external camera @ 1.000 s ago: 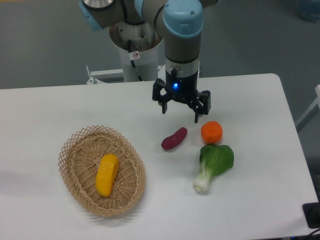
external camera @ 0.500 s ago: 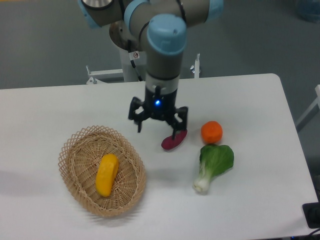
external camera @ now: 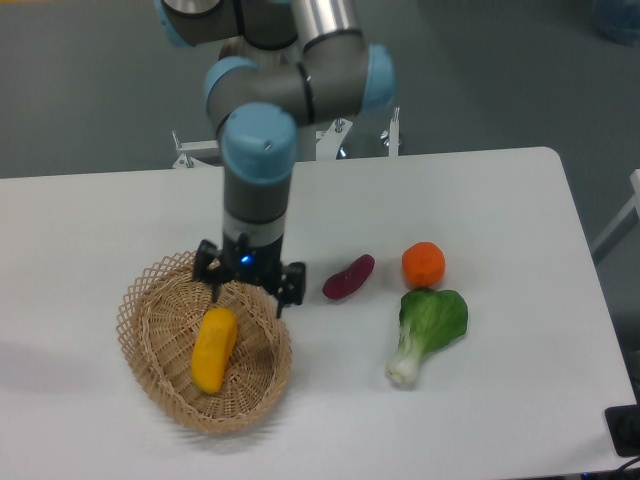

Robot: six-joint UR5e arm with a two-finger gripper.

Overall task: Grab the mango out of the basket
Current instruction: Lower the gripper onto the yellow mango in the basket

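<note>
Mango lying in the basket, gripper hanging over the far rim.
The smooth oblong mango point(external camera: 214, 349) is lying lengthwise in the shallow woven basket point(external camera: 150, 370), near the table's point(external camera: 520, 400) left front. The gripper point(external camera: 249, 295) is hovering with fingers spread apart, holding nothing. A purple sweet potato point(external camera: 348, 277) is sitting to the right.

A wide white rectangular table point(external camera: 520, 200) with rounded corners filled most of the view, evenly lit, soft shadows only. Behind it lay a dull grey floor point(external camera: 90, 90). A pale blue translucent object point(external camera: 618, 20) sat cut off in the top right corner, and a small black item point(external camera: 625, 432) at bottom right.
</note>
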